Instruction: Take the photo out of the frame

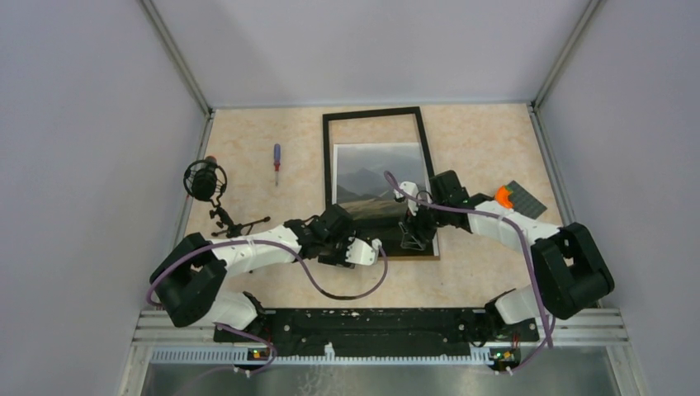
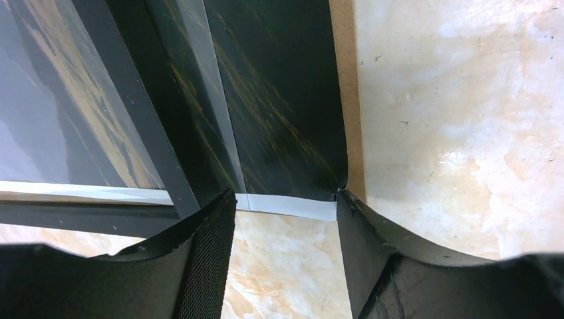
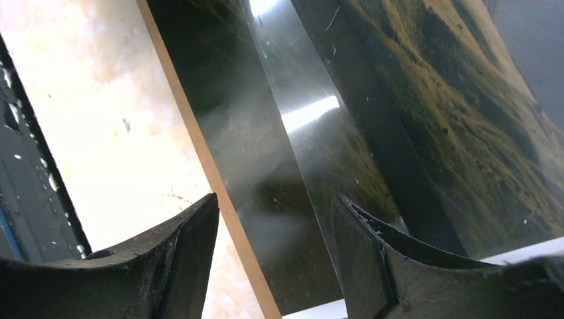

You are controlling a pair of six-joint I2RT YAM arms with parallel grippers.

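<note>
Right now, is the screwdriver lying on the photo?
No, the screwdriver lies on the table, left of the frame and apart from the photo.

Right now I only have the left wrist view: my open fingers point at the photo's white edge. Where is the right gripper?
Observer: In the top view, the right gripper is over the near right part of the photo, close to that side's edge.
Operator: Is it open or shut?
Observer: Open. In its own wrist view the fingers are well apart, with a brown board edge showing between them.
</note>
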